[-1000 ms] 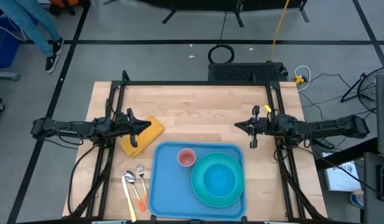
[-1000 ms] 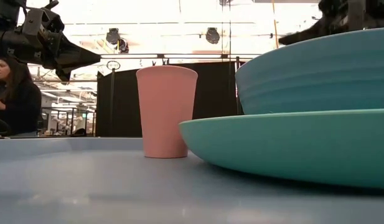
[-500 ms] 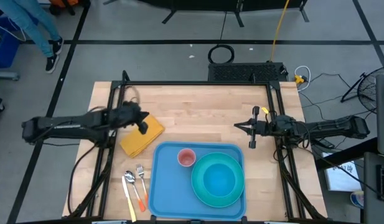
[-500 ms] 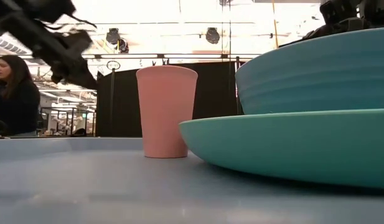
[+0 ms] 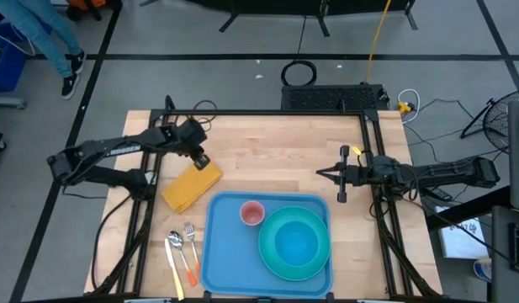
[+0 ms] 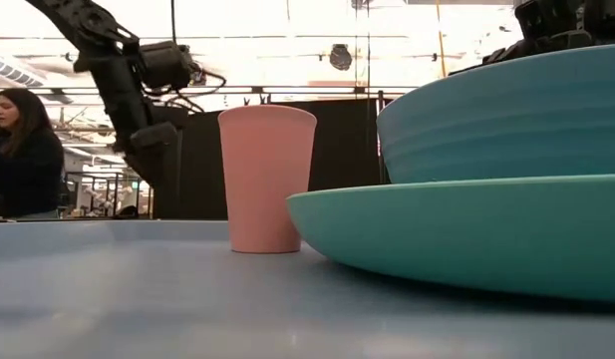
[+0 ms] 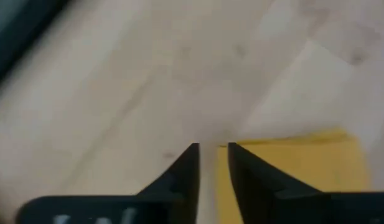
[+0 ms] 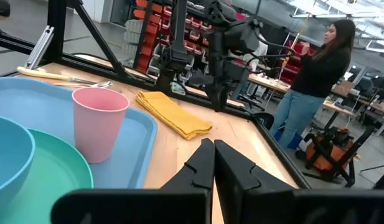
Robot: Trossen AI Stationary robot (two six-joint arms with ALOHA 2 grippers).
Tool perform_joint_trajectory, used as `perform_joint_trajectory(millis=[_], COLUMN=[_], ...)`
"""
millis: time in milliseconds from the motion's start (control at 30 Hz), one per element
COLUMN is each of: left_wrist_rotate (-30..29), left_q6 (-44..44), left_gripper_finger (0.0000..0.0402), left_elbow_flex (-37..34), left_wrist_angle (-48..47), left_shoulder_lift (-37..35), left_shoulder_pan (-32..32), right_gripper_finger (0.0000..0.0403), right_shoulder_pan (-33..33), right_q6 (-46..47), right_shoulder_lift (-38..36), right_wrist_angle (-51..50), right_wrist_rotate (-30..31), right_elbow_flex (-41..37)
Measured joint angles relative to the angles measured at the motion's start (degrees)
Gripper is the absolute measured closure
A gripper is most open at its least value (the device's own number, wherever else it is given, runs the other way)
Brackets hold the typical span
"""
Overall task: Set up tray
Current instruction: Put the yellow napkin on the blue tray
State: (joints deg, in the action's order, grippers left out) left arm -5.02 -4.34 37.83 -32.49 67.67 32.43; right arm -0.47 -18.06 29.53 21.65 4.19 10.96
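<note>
One hand, the left [image 5: 202,160], hovers slightly parted over the napkin [image 5: 191,186], so picking it up for the tray [image 5: 219,252] comes next; right hand [image 5: 337,174] waits closed.

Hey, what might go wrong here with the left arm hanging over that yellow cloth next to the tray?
The left end effector hovers at the far corner of the yellow cloth, fingers barely parted, so it may pinch only an edge and drag the cloth unfolded. The cloth lies close to the tray, so pulling it across might nudge the pink cup. The right end effector waits shut over the table.
</note>
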Motion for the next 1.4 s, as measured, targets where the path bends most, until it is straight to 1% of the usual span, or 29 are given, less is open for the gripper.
perform_joint_trajectory(millis=[133,167,200,267,433,533,600,767,867,1000,1100,1167,1233,1300,1400], left_wrist_rotate=[14.5,17.0,18.2,18.2,15.2,14.5,14.4,12.2,12.4,11.7,10.8,10.8,11.2,11.7,12.9], left_q6=[5.3,6.4,7.2,8.3,9.8,10.6,11.5,13.7,13.4,12.5,10.5,9.3,8.5,7.3,6.6], left_gripper_finger=[0.0235,0.0215,0.0195,0.0155,0.0066,0.0034,0.0027,0.0041,0.0055,0.0074,0.0098,0.0126,0.0165,0.0211,0.0295], left_elbow_flex=[0.2,0.2,0.2,0.2,0.2,0.2,0.2,0.4,0.7,0.8,0.4,0.3,0.3,0.3,0.2], left_wrist_angle=[-0.5,-1.1,-1.3,-1.3,-0.6,-1.3,-1.9,-1.0,-0.9,-0.5,0.1,0.4,1.0,1.5,2.6], left_shoulder_lift=[2.1,2.6,3.1,3.6,5.1,7.4,9.5,16.3,19.4,20.3,19.4,19.2,19.2,19.2,19.3], left_shoulder_pan=[4.1,4.9,5.5,6.7,8.4,9.3,9.5,9.9,10.1,9.3,8.5,8.3,7.9,7.5,6.8], right_gripper_finger=[0.0403,0.0403,0.0403,0.0403,0.0403,0.0403,0.0403,0.0403,0.0403,0.0403,0.0403,0.0403,0.0403,0.0403,0.0403], right_shoulder_pan=[0.0,0.0,0.0,0.0,0.0,0.0,0.0,0.0,0.0,-0.2,-0.7,-1.0,-1.3,-1.5,-1.5], right_q6=[0.8,1.0,1.3,1.8,2.0,1.7,1.6,1.4,1.3,1.3,1.3,1.4,1.4,1.5,1.5], right_shoulder_lift=[0.0,0.0,0.0,0.0,0.0,0.0,0.0,0.0,0.0,0.0,0.0,0.0,0.0,0.0,0.0], right_wrist_angle=[-1.2,-1.3,-1.3,-1.3,-1.6,-1.8,-1.8,-1.9,-1.9,-2.0,-1.9,-1.8,-1.9,-1.8,-1.9], right_wrist_rotate=[0.0,0.0,0.0,0.0,0.0,0.0,0.0,0.0,0.0,0.0,0.0,0.0,0.0,0.0,0.0], right_elbow_flex=[0.0,0.0,0.0,0.0,0.0,0.0,0.0,0.0,0.0,0.0,0.0,0.0,0.0,0.0,0.0])
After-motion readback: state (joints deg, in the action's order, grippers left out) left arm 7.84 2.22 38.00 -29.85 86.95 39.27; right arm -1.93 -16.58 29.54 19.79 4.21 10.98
